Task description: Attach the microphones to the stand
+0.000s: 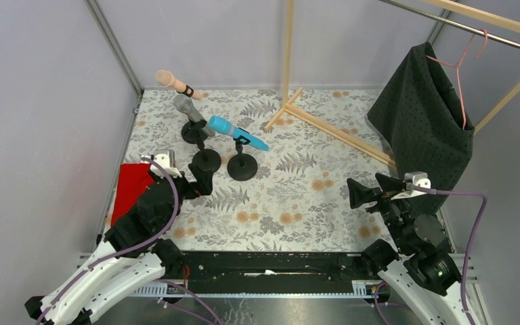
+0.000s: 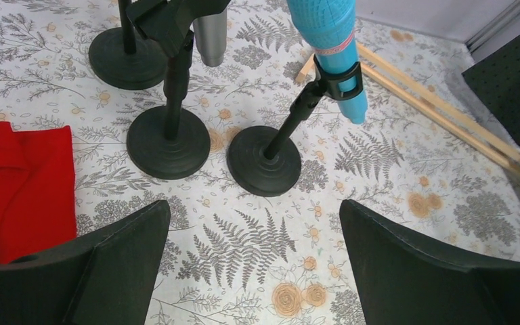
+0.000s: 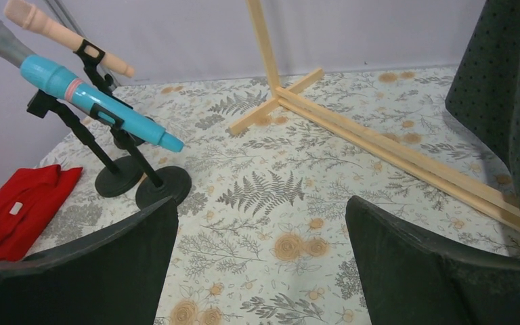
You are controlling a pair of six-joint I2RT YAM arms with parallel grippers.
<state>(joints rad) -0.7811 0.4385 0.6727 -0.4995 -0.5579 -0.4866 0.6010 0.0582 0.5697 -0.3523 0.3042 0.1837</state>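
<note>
Currently the blue microphone (image 1: 237, 133) sits clipped in the nearest of three black stands (image 1: 242, 167) on the floral desk (image 1: 298, 203). The grey microphone (image 1: 188, 108) is clipped just behind and left of it, and the peach microphone (image 1: 174, 83) is farther behind. A pale pink band (image 2: 332, 46) rings the blue microphone, its print too small to read. So is the white tag (image 3: 16, 208) on the red cloth (image 1: 133, 186) to its left. The left hand (image 2: 254, 250) hovers released just before the blue microphone's stand. The right hand (image 3: 261, 264), well to its right, is also spread and empty.

even, soft light; sharp frames
</note>
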